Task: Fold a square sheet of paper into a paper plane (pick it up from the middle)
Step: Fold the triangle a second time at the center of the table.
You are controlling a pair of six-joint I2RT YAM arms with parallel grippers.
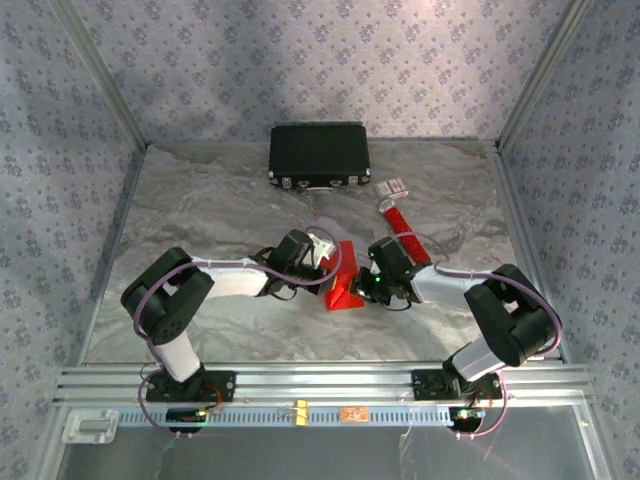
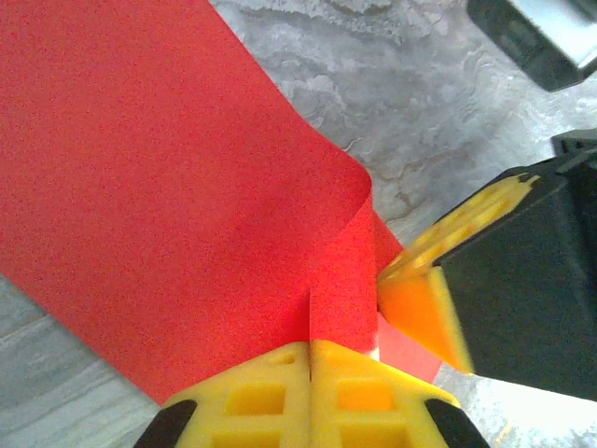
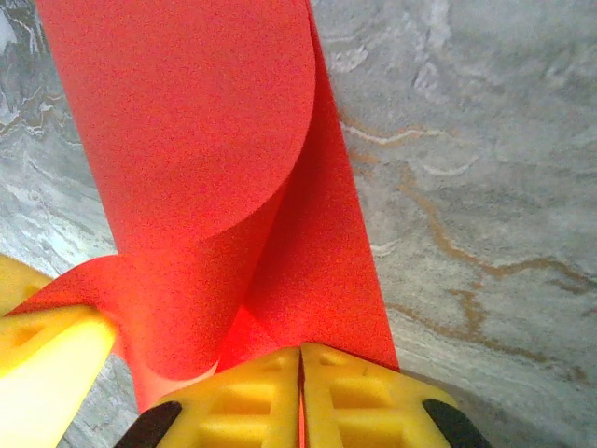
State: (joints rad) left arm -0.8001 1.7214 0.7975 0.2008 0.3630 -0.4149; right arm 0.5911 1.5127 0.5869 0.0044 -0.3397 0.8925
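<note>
The marbled grey counter (image 1: 200,220) carries everything, walled in by patterned panels. Both arms reach inward from their bases at the near edge: the left arm (image 1: 200,285) is bent at the elbow with its forearm running right, the right arm (image 1: 490,300) is bent likewise with its forearm running left, so that the two wrists meet near the middle of the counter. At the far edge lies a black case (image 1: 319,155), well apart from the arms. Between the wrists is the square sheet of paper (image 1: 345,280), bright red, curled over on itself and raised off the counter; how it is creased is hard to make out from above, since the wrists hide its sides. The left pincer (image 2: 311,347) has its yellow fingers pressed together on an edge of the sheet (image 2: 140,187), and the right pincer (image 3: 300,353) is likewise closed on the red paper (image 3: 187,140), just beside the other. Behind the right wrist lies a red tube (image 1: 400,222), and near it a small white item (image 1: 395,186), too small to identify.
</note>
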